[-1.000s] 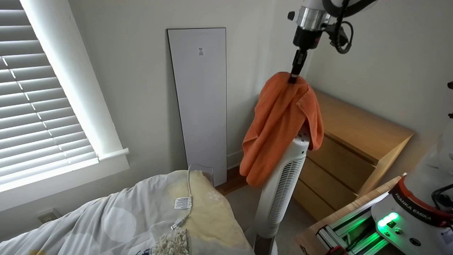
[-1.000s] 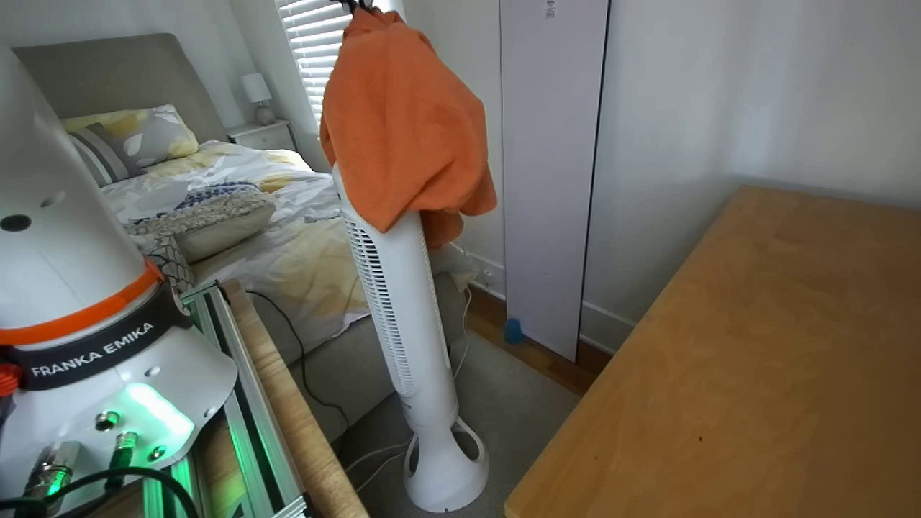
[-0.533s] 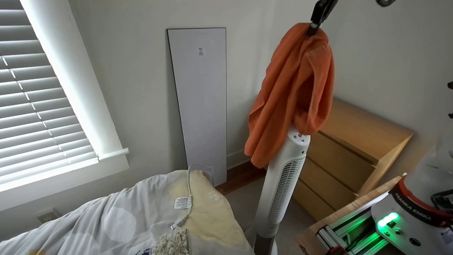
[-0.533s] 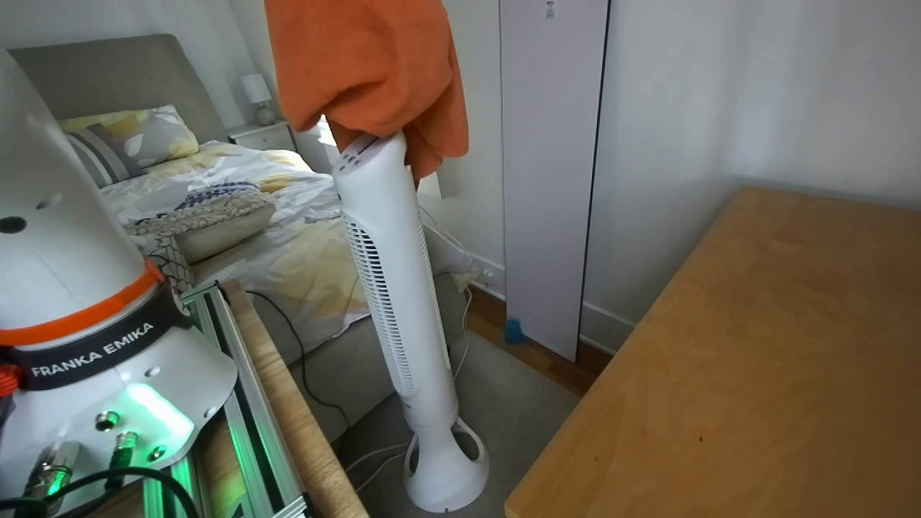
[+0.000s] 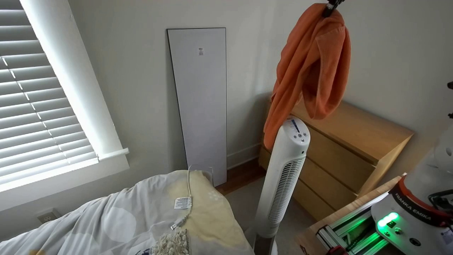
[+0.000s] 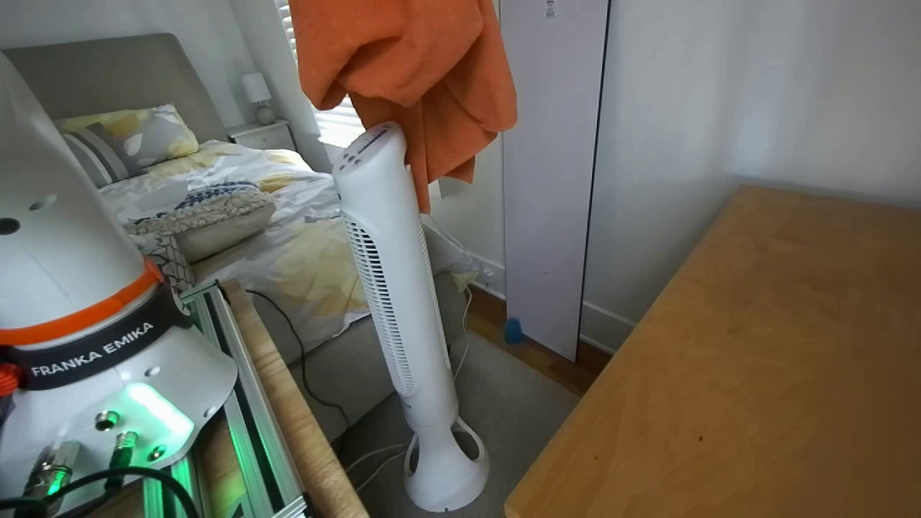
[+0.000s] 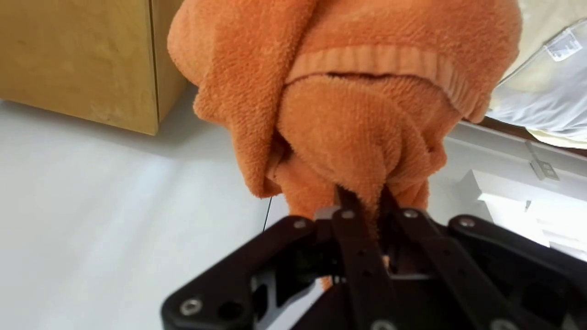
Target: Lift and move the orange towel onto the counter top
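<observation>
Lift step, likely: your tool, nearly closed, grips the orange towel, drooping beside the fan; next, clear the fan, lower onto the counter top.

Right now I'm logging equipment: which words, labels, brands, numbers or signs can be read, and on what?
"FRANKA EMIKA": robot base, both exterior views.
Label on white panel: too small to read.
Tag on bedding: too small to read.
Markings on fan: too small to read.
</observation>
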### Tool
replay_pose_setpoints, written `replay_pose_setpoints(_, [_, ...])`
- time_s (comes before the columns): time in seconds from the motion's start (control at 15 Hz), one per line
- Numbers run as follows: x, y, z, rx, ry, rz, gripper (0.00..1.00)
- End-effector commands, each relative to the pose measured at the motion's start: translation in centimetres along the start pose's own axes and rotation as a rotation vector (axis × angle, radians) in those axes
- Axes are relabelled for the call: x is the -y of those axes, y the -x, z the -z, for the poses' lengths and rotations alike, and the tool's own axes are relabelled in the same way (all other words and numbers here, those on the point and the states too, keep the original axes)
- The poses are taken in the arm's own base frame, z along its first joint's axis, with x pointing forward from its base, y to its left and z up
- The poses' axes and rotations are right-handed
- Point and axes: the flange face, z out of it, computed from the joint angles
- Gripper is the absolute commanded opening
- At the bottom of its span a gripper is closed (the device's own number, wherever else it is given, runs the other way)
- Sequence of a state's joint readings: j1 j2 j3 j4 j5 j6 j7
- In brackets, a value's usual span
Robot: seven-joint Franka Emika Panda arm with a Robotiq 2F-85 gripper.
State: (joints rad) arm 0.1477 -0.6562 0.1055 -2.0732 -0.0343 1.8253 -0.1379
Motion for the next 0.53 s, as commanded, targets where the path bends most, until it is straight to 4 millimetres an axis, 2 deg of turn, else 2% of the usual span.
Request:
replay_pose_setpoints(0.0, [0.0,-0.1,0.0,0.002,0.000,0.000,0.12])
replay_pose_setpoints(0.07, [-0.9,-0.5,-0.1,0.009,0.000,-0.027,0.03])
replay_pose_setpoints(0.27, [-7.1,-1.7,0.0,-0.066,0.073,-0.138,0.03])
replay_pose_setpoints(0.47, [-14.1,-1.8,1.5,-0.136,0.136,-0.283,0.03])
